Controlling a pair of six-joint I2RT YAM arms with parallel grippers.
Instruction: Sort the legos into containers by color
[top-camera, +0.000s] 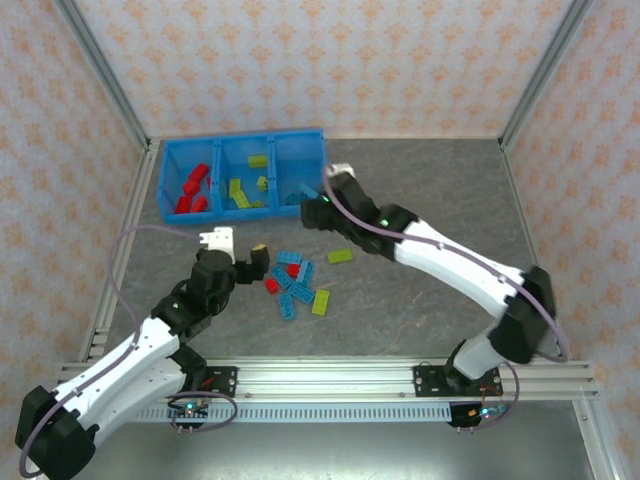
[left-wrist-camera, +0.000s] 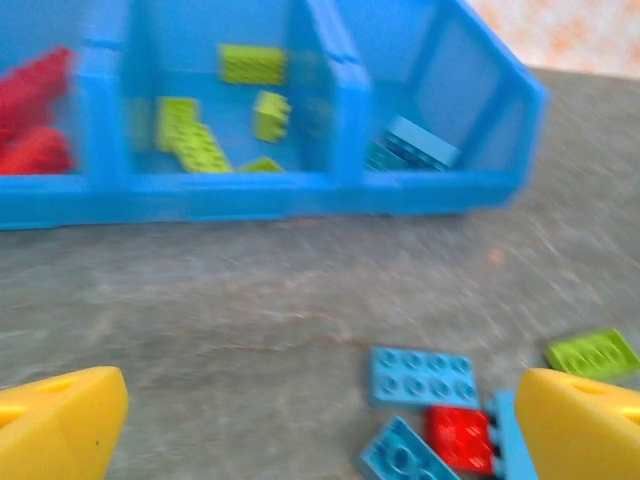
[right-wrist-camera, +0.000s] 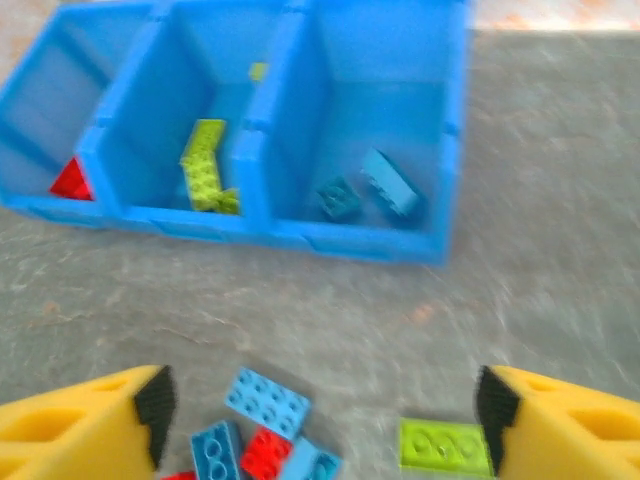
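Right gripper (right-wrist-camera: 320, 410) spread wide, holding nothing, just near of the blue bin (top-camera: 240, 137), with two blue legos (right-wrist-camera: 388, 185) lying in its right compartment. Left gripper (left-wrist-camera: 320, 425) wide too, over the loose pile (top-camera: 295, 280). Reds (top-camera: 192, 190) left compartment, greens (top-camera: 240, 190) middle.

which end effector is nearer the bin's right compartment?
Right. The right end effector hangs at the front corner of the right compartment; the left end effector hovers farther from the bin beside loose legos.

Bright, even light; both wrist views blurred, shadows soft.
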